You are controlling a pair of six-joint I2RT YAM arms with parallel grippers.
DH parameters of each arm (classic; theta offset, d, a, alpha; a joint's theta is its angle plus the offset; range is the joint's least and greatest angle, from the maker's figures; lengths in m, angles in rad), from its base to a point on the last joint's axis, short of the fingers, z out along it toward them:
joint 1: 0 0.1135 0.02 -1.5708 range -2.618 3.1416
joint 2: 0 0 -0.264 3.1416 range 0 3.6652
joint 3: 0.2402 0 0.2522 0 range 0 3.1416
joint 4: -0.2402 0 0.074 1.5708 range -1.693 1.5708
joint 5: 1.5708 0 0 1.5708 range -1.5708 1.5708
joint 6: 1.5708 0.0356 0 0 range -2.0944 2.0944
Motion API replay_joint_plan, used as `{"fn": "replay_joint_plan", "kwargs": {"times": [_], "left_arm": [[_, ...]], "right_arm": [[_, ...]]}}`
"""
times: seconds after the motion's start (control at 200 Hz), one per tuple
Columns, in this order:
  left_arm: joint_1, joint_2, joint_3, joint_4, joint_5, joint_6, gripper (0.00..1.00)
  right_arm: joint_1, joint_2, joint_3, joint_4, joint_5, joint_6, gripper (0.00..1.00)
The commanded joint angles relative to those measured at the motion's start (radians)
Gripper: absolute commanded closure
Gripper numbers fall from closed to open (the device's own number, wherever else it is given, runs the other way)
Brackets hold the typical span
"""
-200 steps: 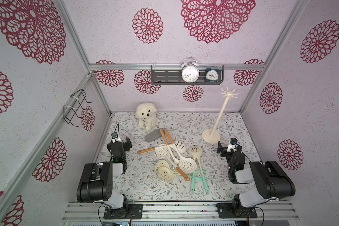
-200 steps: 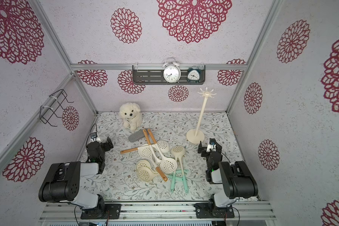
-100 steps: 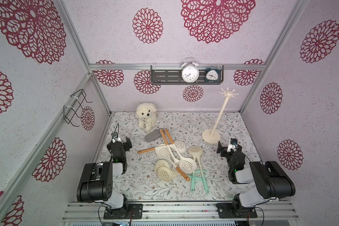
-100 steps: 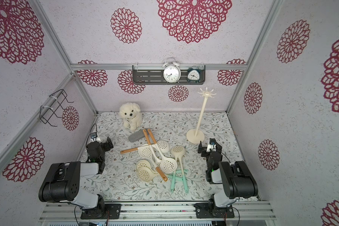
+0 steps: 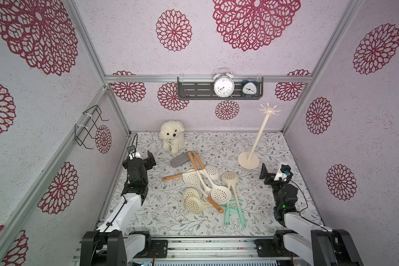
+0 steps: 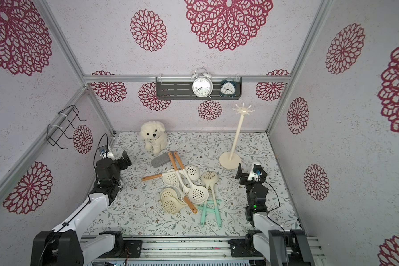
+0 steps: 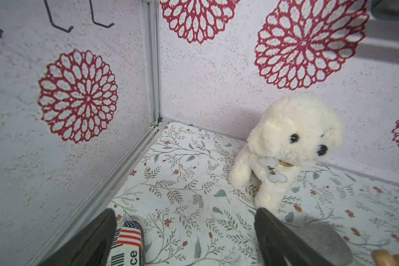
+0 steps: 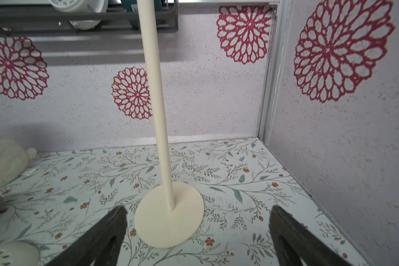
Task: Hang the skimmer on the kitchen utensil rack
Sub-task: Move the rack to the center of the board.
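— Left gripper [image 7: 184,214]: we are seeing its jaws standing wide apart, gripping nothing, held high over the floral-print mat [image 5: 161,214] near the white plush dog [image 7: 283,147].
— Agreed. Right gripper [image 8: 198,211] is likewise gaping wide and carrying nothing; in its wrist view the fingers [image 8: 106,232] are framing the round base of the tall cream pole rack with a hook crown [image 5: 255,142].
— Where are we placing the cream perforated plastic skimmers [image 5: 221,195]?
— We are logging them lying in a crossed heap mid-mat, between the two arms, tan and mint handles overlapping.
— And the rack?
— It is standing upright toward the far right of the mat, just beyond the right gripper, apart from the heap, hooks bare; a grey oblong pad [image 5: 179,160] is lying beside the handles nearest the dog.
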Motion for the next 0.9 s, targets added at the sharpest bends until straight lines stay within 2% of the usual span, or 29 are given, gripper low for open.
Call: {"fn": "replay_joint_plan", "kwargs": {"times": [0.0,0.075,0.155,0.28,0.36,0.455,0.65,0.896], "left_arm": [[-0.001,-0.043,0.073,-0.288,-0.066,-0.220,0.03],[-0.001,-0.052,0.131,-0.421,-0.072,-0.289,0.03],[0.001,-0.067,0.154,-0.483,-0.041,-0.339,0.03],[-0.001,-0.098,0.137,-0.501,0.059,-0.401,0.03],[-0.023,-0.106,0.134,-0.520,0.121,-0.402,0.03],[-0.085,-0.129,0.131,-0.538,0.133,-0.372,0.03],[-0.223,-0.173,0.123,-0.563,0.163,-0.331,0.03],[-0.428,-0.133,0.123,-0.495,0.205,-0.315,0.03]], "right_arm": [[-0.005,-0.115,0.016,-0.233,0.022,0.154,0.01],[-0.006,-0.205,0.022,-0.316,0.062,0.226,0.00],[-0.005,-0.282,0.027,-0.370,0.067,0.252,0.01],[-0.005,-0.375,0.070,-0.496,0.030,0.277,0.01],[-0.005,-0.383,0.113,-0.565,-0.044,0.265,0.01],[-0.005,-0.346,0.180,-0.662,-0.152,0.247,0.01],[-0.005,-0.215,0.327,-0.831,-0.228,0.242,0.01],[-0.005,0.004,0.497,-0.960,-0.206,0.200,0.01]]}}
